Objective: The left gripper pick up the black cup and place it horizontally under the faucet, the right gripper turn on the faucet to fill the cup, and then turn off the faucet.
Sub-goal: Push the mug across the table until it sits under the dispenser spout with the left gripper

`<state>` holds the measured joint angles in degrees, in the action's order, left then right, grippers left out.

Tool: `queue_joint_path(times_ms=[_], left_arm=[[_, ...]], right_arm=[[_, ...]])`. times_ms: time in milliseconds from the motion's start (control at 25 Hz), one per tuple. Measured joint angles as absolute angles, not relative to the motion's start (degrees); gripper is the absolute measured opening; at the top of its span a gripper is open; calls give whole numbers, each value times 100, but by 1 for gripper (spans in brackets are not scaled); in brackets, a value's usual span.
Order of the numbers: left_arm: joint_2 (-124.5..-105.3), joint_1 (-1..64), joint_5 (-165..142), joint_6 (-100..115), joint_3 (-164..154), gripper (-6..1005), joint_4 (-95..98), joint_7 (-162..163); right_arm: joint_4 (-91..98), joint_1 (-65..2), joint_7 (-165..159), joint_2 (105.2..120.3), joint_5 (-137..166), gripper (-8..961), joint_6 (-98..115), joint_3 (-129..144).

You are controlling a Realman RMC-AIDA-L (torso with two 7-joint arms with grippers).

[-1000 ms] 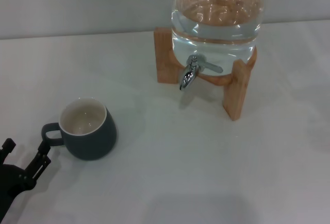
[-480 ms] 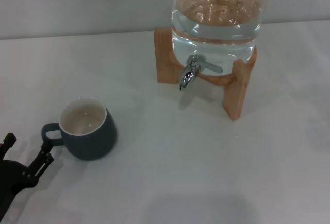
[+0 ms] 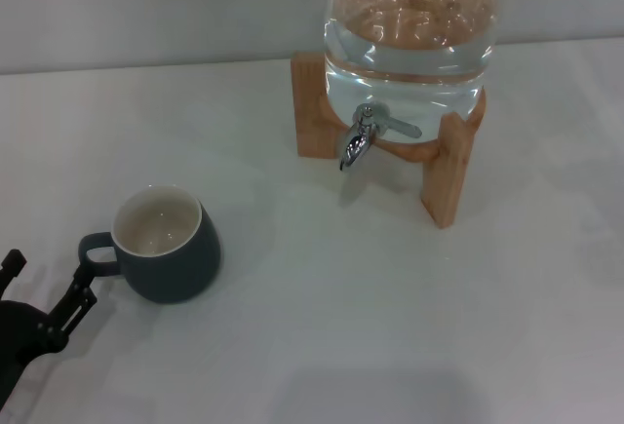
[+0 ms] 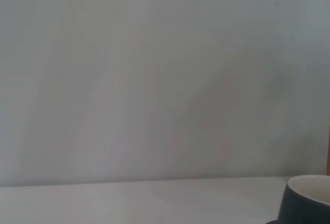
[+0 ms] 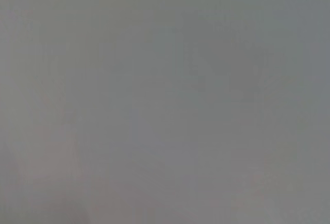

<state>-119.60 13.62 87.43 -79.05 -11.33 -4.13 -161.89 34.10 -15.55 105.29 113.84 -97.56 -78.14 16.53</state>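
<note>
1. The squat, rounded dark charcoal cup (image 3: 164,246) with a cream-white inside stands upright on the white tabletop (image 3: 322,327) in the lower left of the head view, its small loop handle pointing toward the left edge of the frame.
2. The left tool (image 3: 44,292), a black jointed finger claw, sits at the lower left corner of the head view, just beside the cup's handle, its near fingertip right at it; its fingers (image 3: 78,299) are spread wide and hold nothing.
3. The small shiny chrome faucet (image 3: 359,141), with a thin lever handle and a downward spout, is at upper centre, well apart from the cup.
4. It is fixed to a clear water jug (image 3: 409,29) resting in a light wooden stand (image 3: 448,175).
5. In the left wrist view the cup (image 4: 307,201) shows at the lower right corner.
6. The right tool is not in view.
</note>
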Motion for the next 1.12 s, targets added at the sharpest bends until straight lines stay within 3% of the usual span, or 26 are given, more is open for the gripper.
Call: queue_joint_path(times_ms=[1120], left_arm=[[-11966,1579,8895,-7514,-1150,839,-458,-16180]], right_arm=[[3410,-1577,10529,11381,-9756,841,-7813,1661]])
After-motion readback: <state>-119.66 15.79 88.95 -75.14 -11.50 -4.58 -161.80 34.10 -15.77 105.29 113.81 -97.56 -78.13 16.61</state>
